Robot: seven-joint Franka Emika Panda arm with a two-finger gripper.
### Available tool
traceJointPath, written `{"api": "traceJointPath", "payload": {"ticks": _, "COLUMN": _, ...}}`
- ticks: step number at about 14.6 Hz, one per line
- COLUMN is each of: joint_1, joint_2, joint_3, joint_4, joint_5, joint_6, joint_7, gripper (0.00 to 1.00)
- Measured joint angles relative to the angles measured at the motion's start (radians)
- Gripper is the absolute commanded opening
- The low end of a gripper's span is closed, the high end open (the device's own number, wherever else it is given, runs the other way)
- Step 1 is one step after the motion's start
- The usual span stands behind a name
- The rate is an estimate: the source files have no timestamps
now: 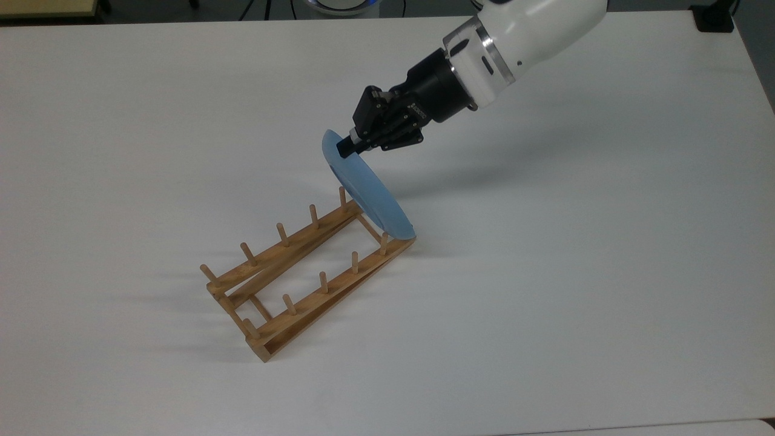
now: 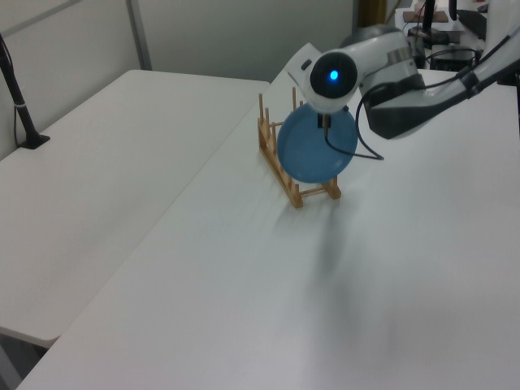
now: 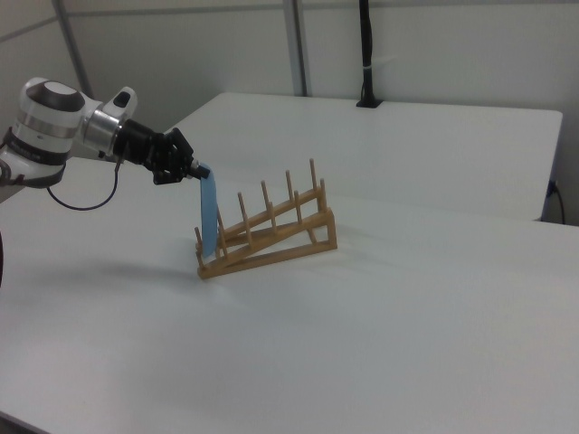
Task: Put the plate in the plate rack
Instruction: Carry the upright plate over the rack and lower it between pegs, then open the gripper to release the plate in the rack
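Observation:
The light-blue plate (image 1: 366,188) stands on edge, tilted, its lower rim down at the plate rack's (image 1: 290,278) end nearest the arm. My black gripper (image 1: 347,146) is shut on the plate's top rim. In the left view the plate (image 2: 315,148) faces the camera in front of the rack (image 2: 286,171). In the right view the plate (image 3: 209,220) shows edge-on at the rack's (image 3: 271,231) left end, with the gripper (image 3: 195,169) on its top. The wooden rack has two rails with upright pegs. The plate hides the pegs at that end.
The white table (image 1: 545,272) stretches widely around the rack. A second white table (image 2: 106,154) adjoins it on the left view's left. A black post (image 2: 20,106) stands at that table's far edge; another black post (image 3: 365,54) rises at the back.

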Motion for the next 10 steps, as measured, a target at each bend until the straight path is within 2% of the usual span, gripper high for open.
{"api": "traceJointPath", "payload": {"ticks": 1, "joint_1": 0.000, "joint_2": 0.012, "joint_3": 0.004, "joint_4": -0.001, "joint_5": -0.001, "joint_6": 0.000, "joint_7": 0.012, "gripper": 0.31}}
{"api": "traceJointPath", "payload": {"ticks": 2, "joint_1": 0.000, "joint_2": 0.017, "joint_3": 0.006, "joint_4": -0.001, "joint_5": -0.001, "joint_6": 0.000, "joint_7": 0.017, "gripper": 0.73}}
{"api": "traceJointPath", "payload": {"ticks": 3, "joint_1": 0.000, "joint_2": 0.019, "joint_3": 0.007, "joint_4": -0.001, "joint_5": -0.001, "joint_6": 0.000, "joint_7": 0.020, "gripper": 1.00}}
{"api": "traceJointPath", "payload": {"ticks": 10, "joint_1": 0.001, "joint_2": 0.019, "joint_3": 0.026, "joint_4": 0.004, "joint_5": 0.007, "joint_6": 0.005, "joint_7": 0.144, "gripper": 1.00}}
